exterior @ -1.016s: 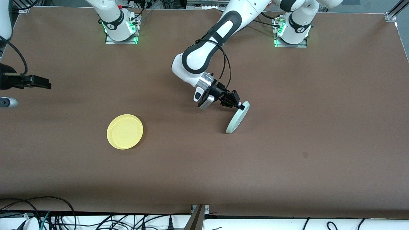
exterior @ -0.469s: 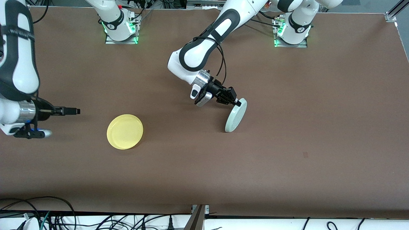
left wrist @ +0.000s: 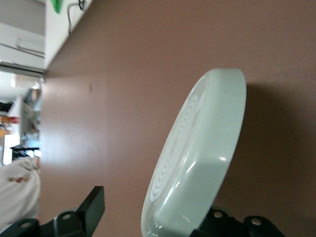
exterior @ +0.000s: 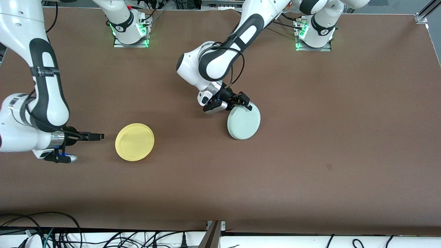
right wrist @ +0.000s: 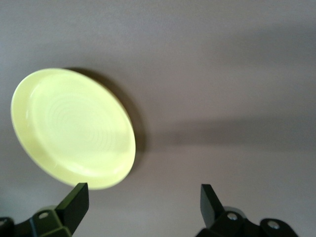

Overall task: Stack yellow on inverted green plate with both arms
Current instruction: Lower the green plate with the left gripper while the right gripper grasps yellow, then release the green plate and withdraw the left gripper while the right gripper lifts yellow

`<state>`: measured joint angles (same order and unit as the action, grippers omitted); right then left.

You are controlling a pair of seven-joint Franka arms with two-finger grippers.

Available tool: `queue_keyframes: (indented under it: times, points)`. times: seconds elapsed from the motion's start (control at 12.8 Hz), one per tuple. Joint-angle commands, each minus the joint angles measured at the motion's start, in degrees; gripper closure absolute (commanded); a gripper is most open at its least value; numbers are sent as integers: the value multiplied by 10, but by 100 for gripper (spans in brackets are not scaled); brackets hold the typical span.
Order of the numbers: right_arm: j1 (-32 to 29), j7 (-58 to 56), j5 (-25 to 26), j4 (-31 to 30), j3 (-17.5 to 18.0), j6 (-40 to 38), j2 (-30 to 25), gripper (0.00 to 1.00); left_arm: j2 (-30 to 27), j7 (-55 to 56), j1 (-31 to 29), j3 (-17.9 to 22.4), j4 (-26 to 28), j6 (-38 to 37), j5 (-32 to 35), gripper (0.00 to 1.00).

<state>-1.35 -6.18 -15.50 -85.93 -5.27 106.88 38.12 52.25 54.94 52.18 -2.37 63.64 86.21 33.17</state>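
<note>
Green plate (exterior: 243, 121) now tipped nearly flat, underside up, rim beside open left gripper (exterior: 245, 103) jaws — right gripper (exterior: 97, 136), jaws open, closing on yellow (exterior: 134, 141).

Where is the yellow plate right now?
In the front view, the yellow plate lies flat on the brown table, toward the right arm's end. The right claw is open just beside it, not touching.

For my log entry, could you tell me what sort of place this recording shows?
Most likely a robotics lab: two arms bolted to a brown-covered table, loose cables along its edge, and only a yellow plate and green plate as props.
</note>
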Motion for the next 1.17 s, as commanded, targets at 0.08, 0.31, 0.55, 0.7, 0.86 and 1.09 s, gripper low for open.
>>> queue_keyframes:
  times: [0.08,0.31,0.55,0.7,0.86,1.09]
  points:
    - [9,-6,-45,-51,7,89,15,0,-5,-10,-64,-4,-62,77,-194,0]
    - [26,-6,-48,-101,9,162,14,0,-4,-10,-74,-4,-61,120,-245,0]
    - [26,-8,-48,-125,12,189,14,0,-4,-10,-95,-4,-57,215,-317,0]
    - [26,-10,-48,-126,14,189,14,29,-13,-11,-105,-1,-59,225,-330,0]
    - [26,-11,-48,-126,14,188,14,68,-53,-75,-141,0,-40,197,-326,0]
    - [26,-9,-48,-125,14,183,13,100,-106,-234,-210,4,-35,88,-325,0]
